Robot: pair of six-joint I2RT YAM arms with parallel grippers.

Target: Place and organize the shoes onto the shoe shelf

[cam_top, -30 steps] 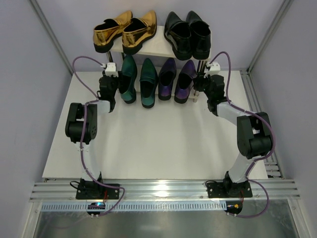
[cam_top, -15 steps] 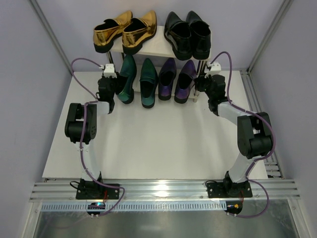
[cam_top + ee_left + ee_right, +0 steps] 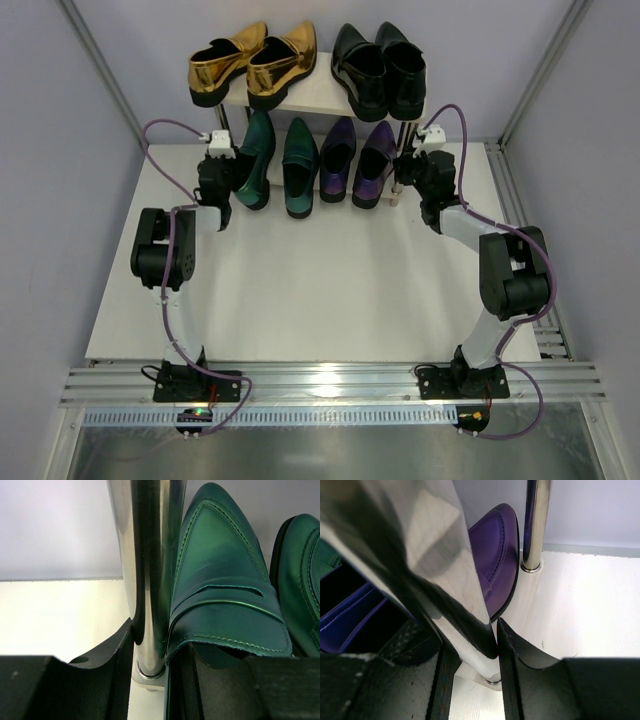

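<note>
The shoe shelf (image 3: 318, 95) stands at the back of the table. Gold shoes (image 3: 250, 62) and black shoes (image 3: 378, 68) sit on its top board. Teal shoes (image 3: 278, 160) and purple shoes (image 3: 358, 160) fill the lower tier. My left gripper (image 3: 222, 150) is at the shelf's front left post (image 3: 147, 580), its fingers pressed round the post beside a teal shoe (image 3: 220, 580). My right gripper (image 3: 404, 165) is clamped on the front right post (image 3: 445, 580), next to a purple shoe (image 3: 495, 555).
White table (image 3: 320, 290) in front of the shelf. Grey walls with metal frame bars stand close on both sides and behind. A rear shelf post (image 3: 536, 525) shows behind the purple shoe. An aluminium rail (image 3: 330, 380) runs along the near edge.
Both grippers have narrowed onto the shelf's front posts. The left gripper shifted slightly outward, to the left. The leftmost teal shoe has shifted slightly to the left; the other shoes and shelf have not moved.
</note>
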